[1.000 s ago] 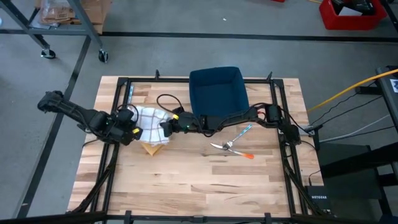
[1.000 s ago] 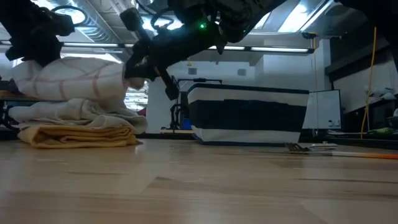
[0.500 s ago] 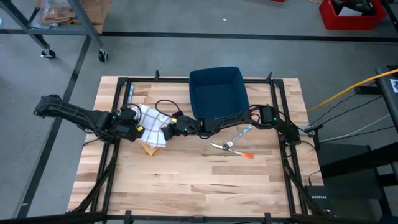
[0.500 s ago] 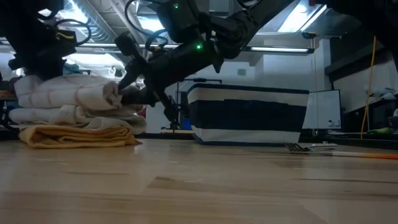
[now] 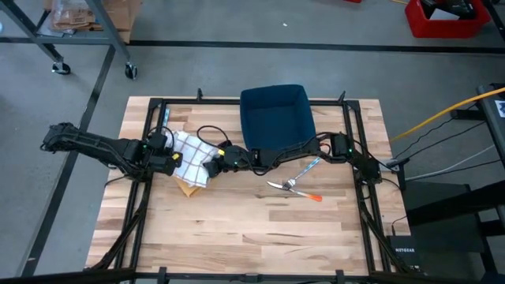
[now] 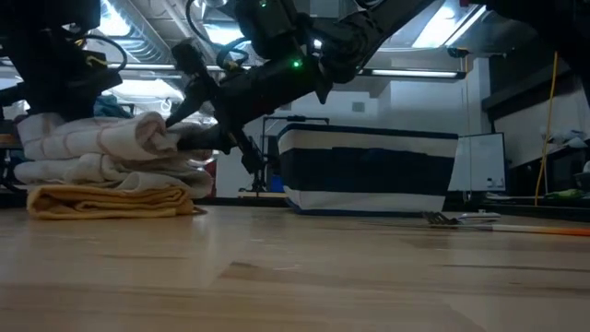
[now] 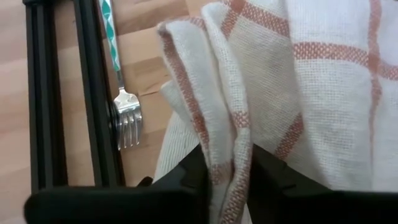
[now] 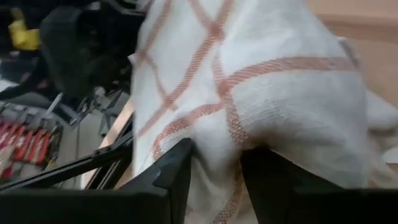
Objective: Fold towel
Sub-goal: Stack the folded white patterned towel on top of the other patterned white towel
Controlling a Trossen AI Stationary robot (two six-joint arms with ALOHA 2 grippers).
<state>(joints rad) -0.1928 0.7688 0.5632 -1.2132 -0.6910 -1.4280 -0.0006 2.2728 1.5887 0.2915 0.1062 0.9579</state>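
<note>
The white cotton towel with thin orange-red checks (image 5: 192, 150) lies bunched on the wooden slat table (image 5: 260, 229), resting on a folded beige cloth, which lies on a flat folded mustard-yellow one (image 6: 109, 201). It sits directly between the two grippers, which meet it from opposite sides.

The left gripper (image 5: 167, 158) has a doubled edge of the towel between its fingers (image 7: 193, 168). In the left wrist view the fabric fills the gap and touches both inner faces, so the fold is probably kept from springing apart; whether the jaws are clamped firm or loosening cannot be told.

The right gripper (image 5: 215, 165) meets the opposite edge. Its fingers (image 8: 177, 171) straddle a rounded hump of towel, cloth pressed into the gap. The grip strength cannot be told here either.

Judgement: both edges are brought low onto the pile so the folded layer lands squarely; release appears to be the step in hand.

Beyond the left gripper, beside the black frame rail (image 7: 93, 93), lies a steel fork with a teal-patterned handle (image 7: 121, 93), apart from the towel.
</note>
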